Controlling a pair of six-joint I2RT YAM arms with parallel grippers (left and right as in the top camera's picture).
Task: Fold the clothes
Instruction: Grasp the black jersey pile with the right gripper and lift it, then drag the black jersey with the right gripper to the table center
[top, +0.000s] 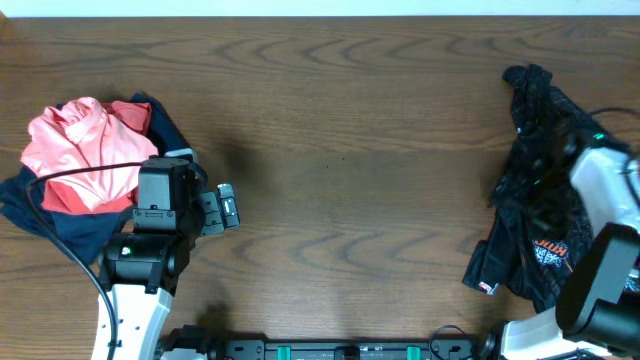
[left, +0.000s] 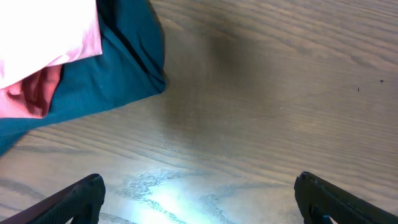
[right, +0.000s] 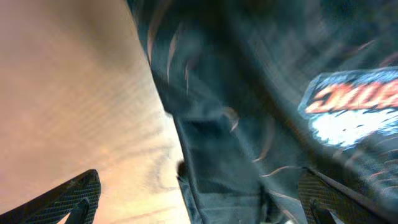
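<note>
Two dark fingers of the left tool show at the bottom of the left wrist view. They stand wide apart with only bare brown wooden worktop between them. Past them, at the top left, lies the corner of a plain dark blue cloth. A soft pink cloth and a bit of red cloth sit on it. A bright patch of light on the wood shows only in this view.

The right wrist view is blurry. The right tool is also wide apart, very close over the thin black sports shirt with fine wavy lines. The shirt is not pinched. An orange and white badge shows on it, and bare wood is to the left.

From above you see what the wrist views cannot: the two piles are well apart. The left tool is just beside the pink cloth and blue cloth at the left edge. The black shirt lies crumpled at the far right edge, partly under the white right arm. That arm hides its own tool here. The middle of the worktop lies between them.
</note>
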